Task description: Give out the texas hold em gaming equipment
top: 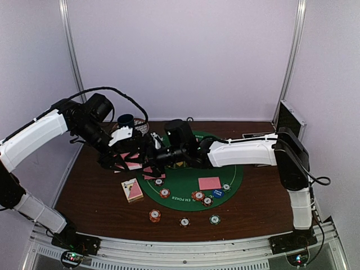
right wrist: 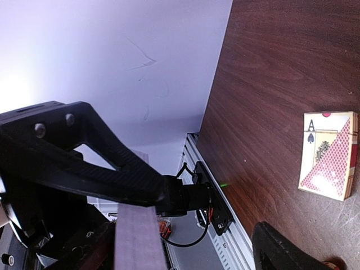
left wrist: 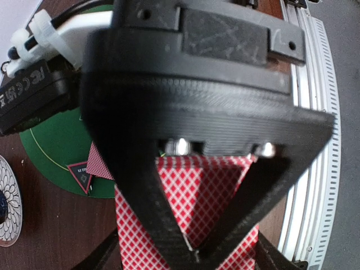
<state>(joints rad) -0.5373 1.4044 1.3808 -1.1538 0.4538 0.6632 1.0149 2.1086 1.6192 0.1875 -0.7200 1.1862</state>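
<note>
Left gripper (left wrist: 194, 254): pinching shut on a stack of pink-backed playing cards (left wrist: 197, 185), holding it near the left edge of the green mat (top: 180, 188). Right gripper (top: 153, 159): standing just beside that stack, jaws wide open but closing. Card box (right wrist: 329, 154): lying on the wooden table (top: 95, 194).

The left arm (top: 34, 138) and right arm (top: 247, 152) are reaching inward, wrists nearly meeting. The left gripper (left wrist: 194, 256) is clamping playing cards (left wrist: 194, 191); the right gripper (top: 151, 159) is standing wide open.
</note>
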